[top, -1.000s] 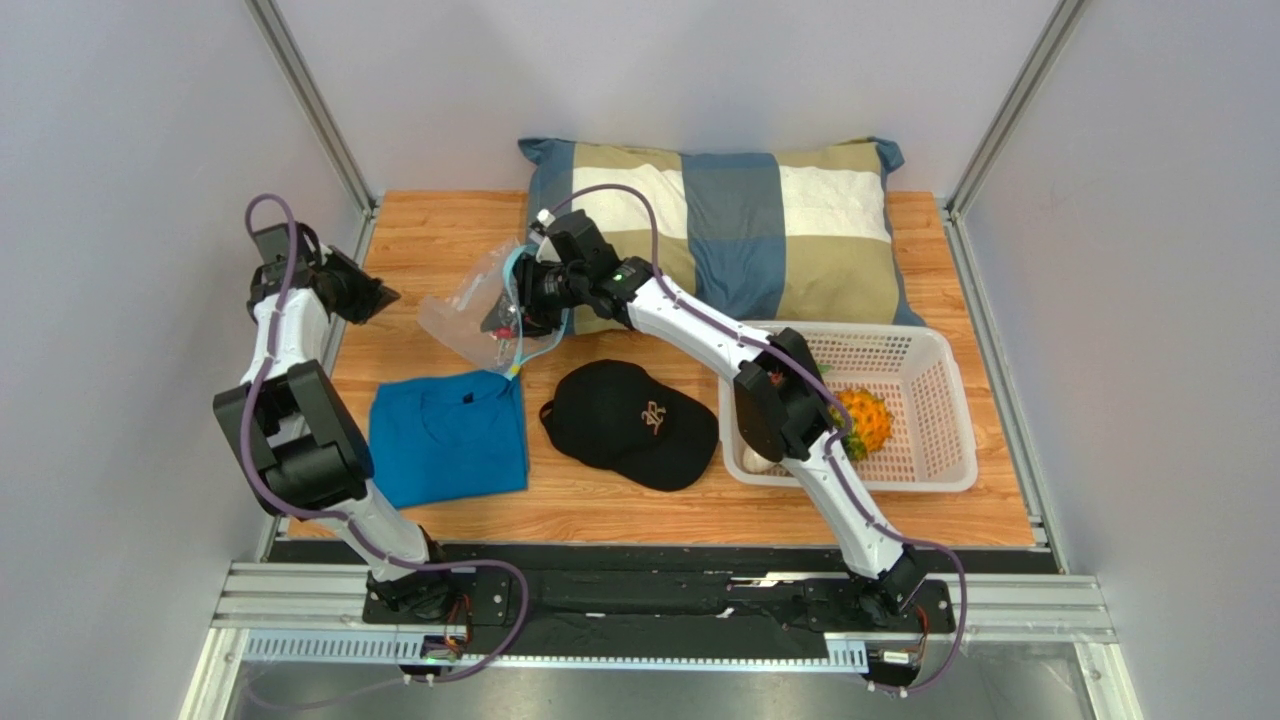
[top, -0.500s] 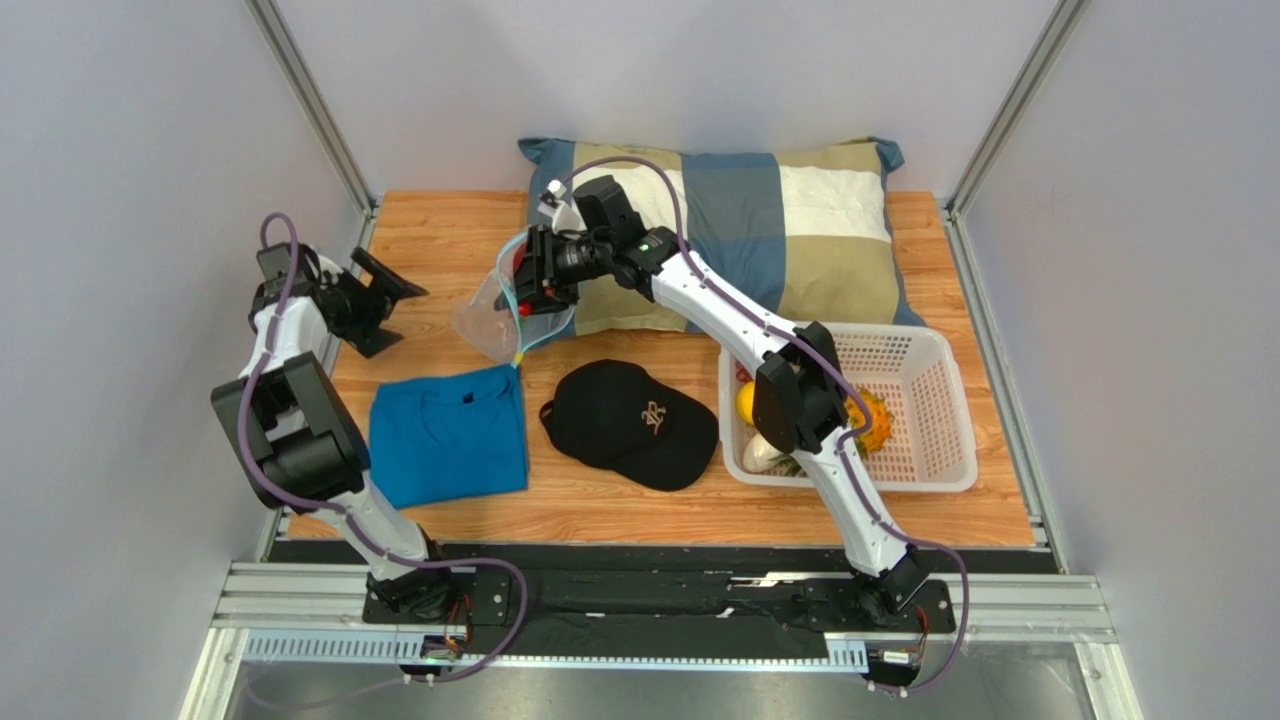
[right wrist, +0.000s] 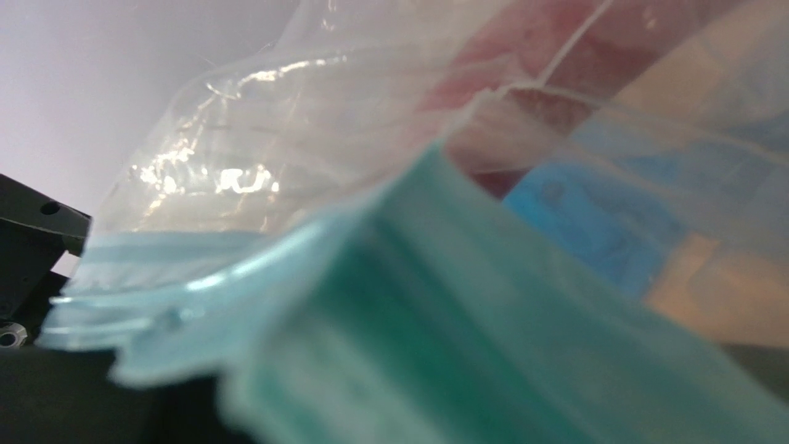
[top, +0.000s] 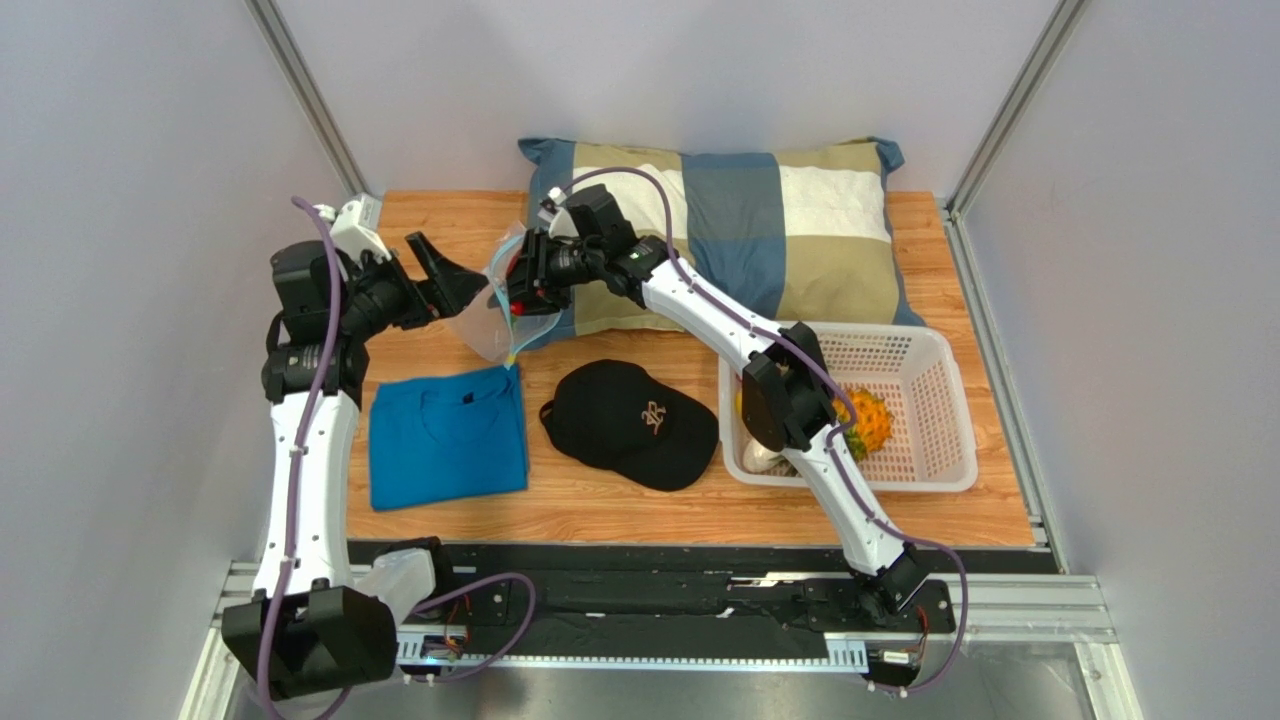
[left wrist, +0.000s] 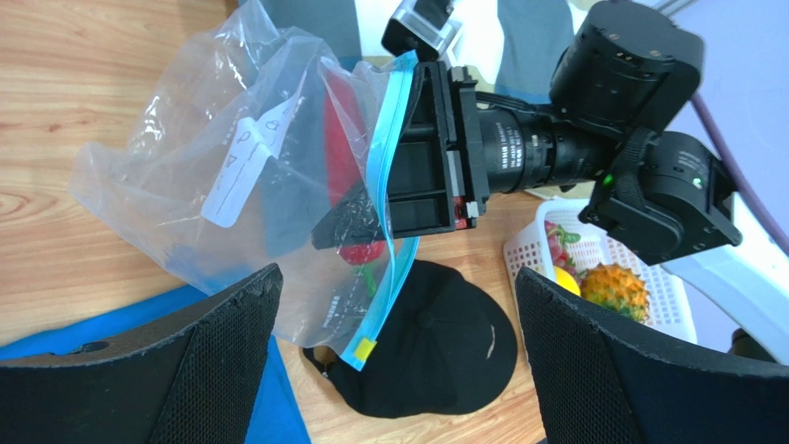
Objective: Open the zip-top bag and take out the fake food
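The clear zip-top bag [top: 489, 312] [left wrist: 231, 176] hangs off the table from my right gripper [top: 522, 288], its teal zip strip [left wrist: 386, 185] draped over the gripper body. Seen through the plastic, the right fingers [left wrist: 356, 217] reach into the bag's mouth and are shut on a red chili [left wrist: 363, 252]. My left gripper [top: 440, 279] [left wrist: 398, 287] stands wide open just left of the bag, holding nothing. More fake food lies in the white basket [top: 932, 393]: spiky orange fruit [top: 864, 422] [left wrist: 616, 289], lemon [left wrist: 565, 282], grapes [left wrist: 559, 248], white vegetable [top: 763, 455]. In the right wrist view mostly blurred bag and strip [right wrist: 444, 305] show.
A black cap [top: 628, 423] [left wrist: 454, 356] lies in the middle front, a folded blue shirt [top: 448, 440] to its left. A striped pillow [top: 751, 225] fills the back, right behind the right gripper. Metal frame posts stand at the back corners.
My left gripper has opened and swung from the far left in toward the bag. The right gripper has barely moved.
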Robot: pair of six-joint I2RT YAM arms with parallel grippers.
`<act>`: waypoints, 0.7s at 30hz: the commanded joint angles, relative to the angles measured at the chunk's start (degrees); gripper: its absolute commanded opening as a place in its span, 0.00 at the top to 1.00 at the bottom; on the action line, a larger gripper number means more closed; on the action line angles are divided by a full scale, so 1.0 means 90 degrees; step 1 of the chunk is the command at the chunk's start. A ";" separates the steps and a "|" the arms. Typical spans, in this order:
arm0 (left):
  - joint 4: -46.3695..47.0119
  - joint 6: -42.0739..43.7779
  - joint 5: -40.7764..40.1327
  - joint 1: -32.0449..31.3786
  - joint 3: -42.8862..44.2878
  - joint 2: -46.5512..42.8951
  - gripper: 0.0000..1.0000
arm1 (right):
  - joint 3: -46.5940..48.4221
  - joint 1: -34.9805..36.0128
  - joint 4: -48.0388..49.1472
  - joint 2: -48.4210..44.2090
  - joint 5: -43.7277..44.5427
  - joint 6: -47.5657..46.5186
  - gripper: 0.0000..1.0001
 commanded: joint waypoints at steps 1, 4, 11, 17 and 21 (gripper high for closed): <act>-0.0023 0.0359 -0.0440 -0.0318 0.0103 0.0283 0.01 | 0.0259 0.0133 0.0095 -0.0033 0.0129 0.0126 1.00; -0.0178 0.0390 -0.0811 -0.0505 0.0483 0.0681 0.10 | 0.0259 0.0231 0.0115 -0.0042 0.0099 0.0097 1.00; -0.0453 0.0321 -0.0450 -0.0573 0.1090 0.1728 0.25 | 0.0123 0.0290 0.0105 -0.0198 0.0050 -0.0001 1.00; -0.1174 0.0809 -0.0714 -0.0583 0.1490 0.2285 0.55 | -0.0180 0.0300 0.0076 -0.0530 -0.0028 -0.0167 1.00; -0.1595 0.1180 -0.1551 -0.0583 0.1627 0.2295 0.96 | -0.0268 0.0300 -0.0002 -0.0667 -0.0475 -0.0216 1.00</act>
